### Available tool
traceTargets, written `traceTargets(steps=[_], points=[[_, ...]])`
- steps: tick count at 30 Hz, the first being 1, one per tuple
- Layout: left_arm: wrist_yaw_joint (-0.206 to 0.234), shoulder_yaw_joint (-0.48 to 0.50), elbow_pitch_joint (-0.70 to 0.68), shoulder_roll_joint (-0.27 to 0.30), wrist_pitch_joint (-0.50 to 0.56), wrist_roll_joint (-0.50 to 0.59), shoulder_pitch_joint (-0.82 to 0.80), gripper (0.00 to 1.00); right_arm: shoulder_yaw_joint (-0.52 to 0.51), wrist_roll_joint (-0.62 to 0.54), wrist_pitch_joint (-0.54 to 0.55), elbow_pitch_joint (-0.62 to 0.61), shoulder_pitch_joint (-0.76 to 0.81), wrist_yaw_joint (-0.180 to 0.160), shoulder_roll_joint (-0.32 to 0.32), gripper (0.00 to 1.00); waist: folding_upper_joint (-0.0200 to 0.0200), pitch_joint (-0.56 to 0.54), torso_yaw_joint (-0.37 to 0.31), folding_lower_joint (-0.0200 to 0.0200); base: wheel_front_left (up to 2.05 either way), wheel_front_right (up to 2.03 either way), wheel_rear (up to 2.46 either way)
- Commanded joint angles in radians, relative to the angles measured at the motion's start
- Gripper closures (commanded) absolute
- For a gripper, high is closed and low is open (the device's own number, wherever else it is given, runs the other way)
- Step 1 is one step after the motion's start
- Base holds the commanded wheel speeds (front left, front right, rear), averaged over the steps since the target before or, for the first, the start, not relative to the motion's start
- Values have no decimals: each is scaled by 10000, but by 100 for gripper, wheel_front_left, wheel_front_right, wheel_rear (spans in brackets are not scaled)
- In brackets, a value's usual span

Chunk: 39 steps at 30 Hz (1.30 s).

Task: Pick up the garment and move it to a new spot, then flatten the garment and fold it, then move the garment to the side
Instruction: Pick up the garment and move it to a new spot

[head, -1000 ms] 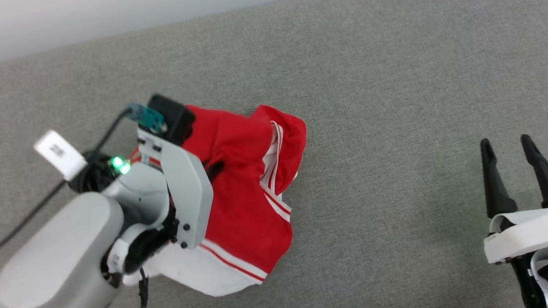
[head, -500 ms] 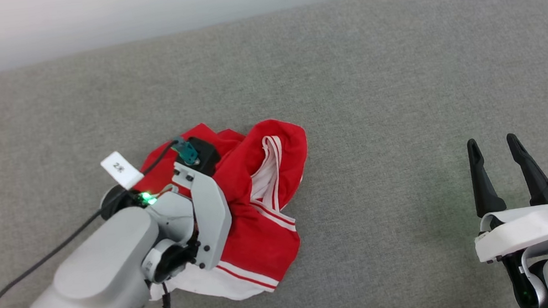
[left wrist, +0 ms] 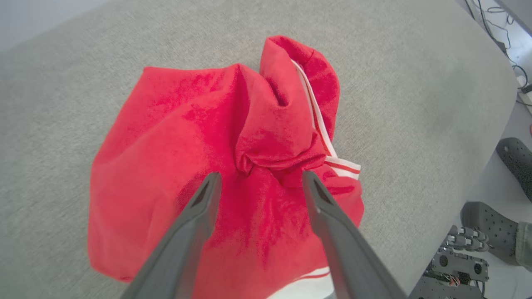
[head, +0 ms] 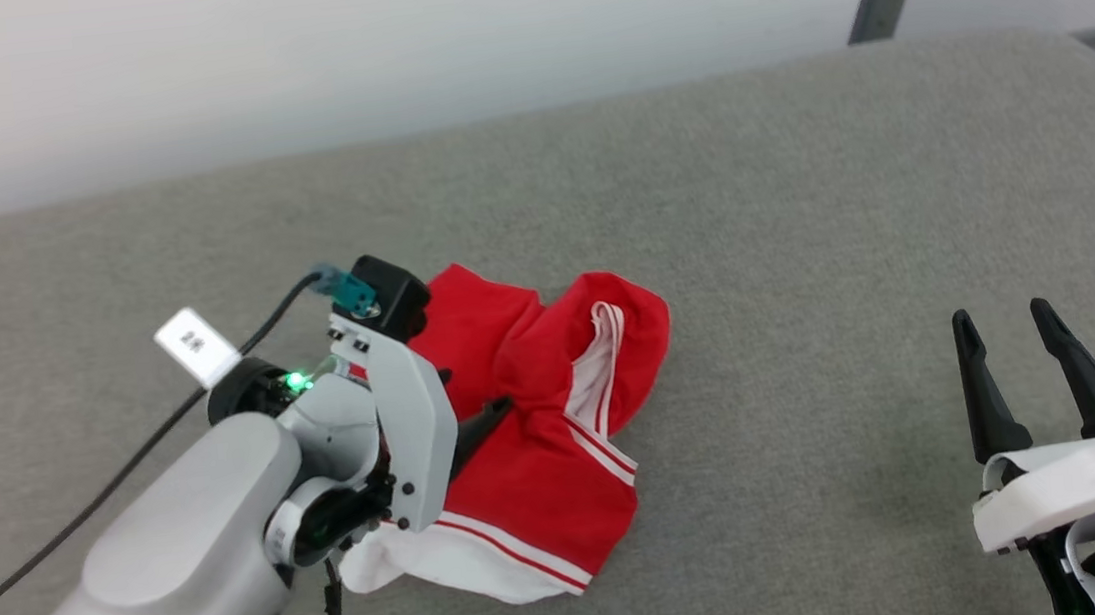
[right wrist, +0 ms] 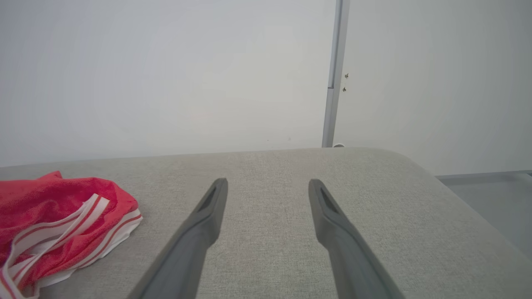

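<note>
Grey fabric table (head: 801,223), crumpled thin red T-shirt (head: 532,460), striped trim, heaped left.
Left tool (left wrist: 261,174) spread wide over its ridge, empty, drawing back after letting go; right tool (head: 1000,316) open, idle.

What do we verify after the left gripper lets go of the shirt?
1. Left gripper open: ok.
2. Bunched fold of the red T-shirt framed between its fingers: ok.
3. Fingers touching fabric: cannot tell.
4. Right gripper open, apart from the T-shirt: ok.
5. T-shirt flat: not ok, crumpled.
6. Bare grey padded surface to its right for spreading: ok.
</note>
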Motion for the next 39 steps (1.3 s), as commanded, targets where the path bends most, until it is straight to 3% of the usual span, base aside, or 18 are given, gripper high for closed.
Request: traceTargets(steps=[1, 11, 25, 30, 34, 39], points=[[92, 131, -221, 91, -180, -74, 226, 0, 4, 96, 36, -52, 207, -14, -41, 0, 0, -531, 421, 0, 0, 0, 0], [817, 1070, -1541, 1009, -1645, -454, 1524, 0, -4, 147, 3, -346, 604, -14, -155, 0, 0, -1356, 936, 0, 0, 0, 0], [1320, 3070, -2003, 2337, -6565, -420, 4520, 0, -348, 127, -89, -583, 1153, -14, -143, 0, 0, -1589, 1319, 0, 0, 0, 0], [1423, 3685, -1832, 2455, -7568, -548, 5567, 0, -537, 82, -121, -577, 1387, -14, -108, 0, 0, -1632, 1482, 0, 0, 0, 0], [1342, 4326, -1778, 2333, -7786, -531, 6138, 0, -651, 49, -164, -567, 1435, -14, -104, 0, 0, -1662, 1570, 0, 0, 0, 0], [1273, 5823, -2025, 1823, -7821, -84, 7222, 0, -703, 125, -189, -612, 1553, -14, -97, 0, 0, -1671, 1663, 0, 0, 0, 0]])
